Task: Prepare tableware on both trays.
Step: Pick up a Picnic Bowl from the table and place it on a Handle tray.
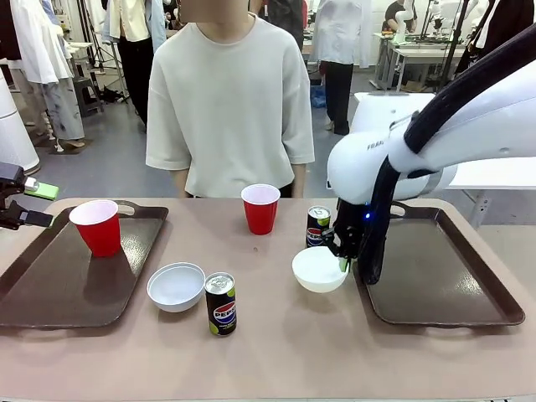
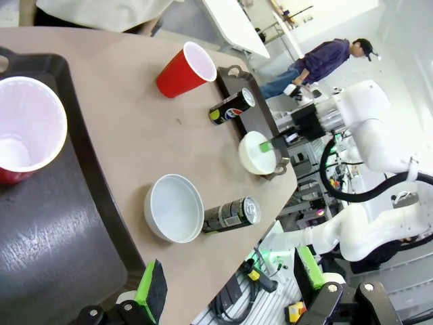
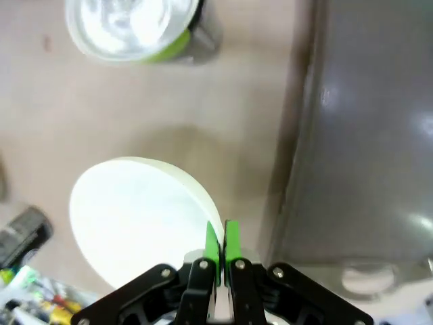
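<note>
Just beside the right tray (image 1: 435, 268), the white bowl (image 1: 318, 270) is gripped by its rim in the right end effector (image 1: 343, 264); that tray holds nothing yet. 1 red cup (image 1: 99, 226) stands on the left tray (image 1: 50, 285). The second cup (image 1: 260, 208), second bowl (image 1: 176, 286), near can (image 1: 221, 303) and far can (image 1: 317, 226) wait on the bench (image 1: 276, 352), the far can crowding the grasp. The left end effector (image 2: 230, 279) is released.

light brown tabletop (image 1: 276, 352) carries trays and loose tableware. large dark brown rectangular tray with raised rim (image 1: 435, 268) lies just beside right gripper (image 1: 343, 265). small round white bowl (image 1: 318, 270) sits at that gripper's fingertips, rim pinched; cannot tell whether base touches table. slim black pepsi can with green rim (image 1: 317, 227) stands upright just behind gripper. red plastic cup (image 1: 260, 209) stands farther off. second white bowl (image 1: 176, 286) and second pepsi can (image 1: 221, 304) sit well apart from it, just beside each other. second brown tray (image 1: 50, 285) lies nearest left gripper (image 2: 230, 264).
</note>
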`<state>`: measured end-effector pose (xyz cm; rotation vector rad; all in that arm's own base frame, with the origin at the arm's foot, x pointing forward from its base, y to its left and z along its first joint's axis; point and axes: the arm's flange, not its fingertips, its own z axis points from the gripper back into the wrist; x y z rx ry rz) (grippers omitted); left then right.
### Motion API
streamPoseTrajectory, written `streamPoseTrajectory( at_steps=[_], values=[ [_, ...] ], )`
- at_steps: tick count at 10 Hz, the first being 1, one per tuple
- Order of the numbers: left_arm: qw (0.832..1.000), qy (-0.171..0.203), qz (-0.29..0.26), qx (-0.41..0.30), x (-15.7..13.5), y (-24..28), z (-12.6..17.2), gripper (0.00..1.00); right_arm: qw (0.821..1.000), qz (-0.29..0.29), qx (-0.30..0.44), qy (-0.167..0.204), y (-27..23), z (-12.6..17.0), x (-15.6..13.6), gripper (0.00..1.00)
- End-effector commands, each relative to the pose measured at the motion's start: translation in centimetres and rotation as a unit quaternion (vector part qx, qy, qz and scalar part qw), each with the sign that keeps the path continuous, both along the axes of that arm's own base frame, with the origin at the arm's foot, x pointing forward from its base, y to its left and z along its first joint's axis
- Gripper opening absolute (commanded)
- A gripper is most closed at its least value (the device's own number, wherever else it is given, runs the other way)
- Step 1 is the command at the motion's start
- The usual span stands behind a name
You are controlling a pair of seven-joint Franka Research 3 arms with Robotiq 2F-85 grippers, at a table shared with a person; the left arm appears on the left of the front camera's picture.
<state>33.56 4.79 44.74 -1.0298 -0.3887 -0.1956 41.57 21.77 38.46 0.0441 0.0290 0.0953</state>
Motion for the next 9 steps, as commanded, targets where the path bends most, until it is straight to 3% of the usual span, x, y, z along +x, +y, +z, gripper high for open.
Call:
streamPoseTrajectory(
  at_steps=[1, 4, 5, 8, 9],
  values=[
    [1.0, -0.01, -0.001, -0.009, 0.1, 0.0, -0.1, 1.0, 1.0, -0.012, -0.012, -0.005, 0.7, 5.1, -1.1, 0.0],
    [1.0, -0.01, -0.001, -0.009, 0.1, 0.0, -0.1, 1.0, 0.998, -0.022, 0.054, -0.027, 1.1, 8.6, -2.2, 0.0],
    [1.0, -0.01, -0.001, -0.009, 0.1, 0.0, -0.1, 1.0, 1.0, 0.001, 0.005, -0.014, 0.6, 8.0, -2.0, 0.0],
    [1.0, -0.01, -0.001, -0.009, 0.1, 0.0, -0.1, 1.0, 1.0, -0.004, 0.019, -0.018, 0.9, 9.0, -2.2, 0.04],
    [1.0, -0.01, -0.001, -0.009, 0.1, 0.0, -0.1, 1.0, 0.999, 0.027, 0.02, -0.017, 0.9, 9.1, -2.4, 0.04]
  ],
)
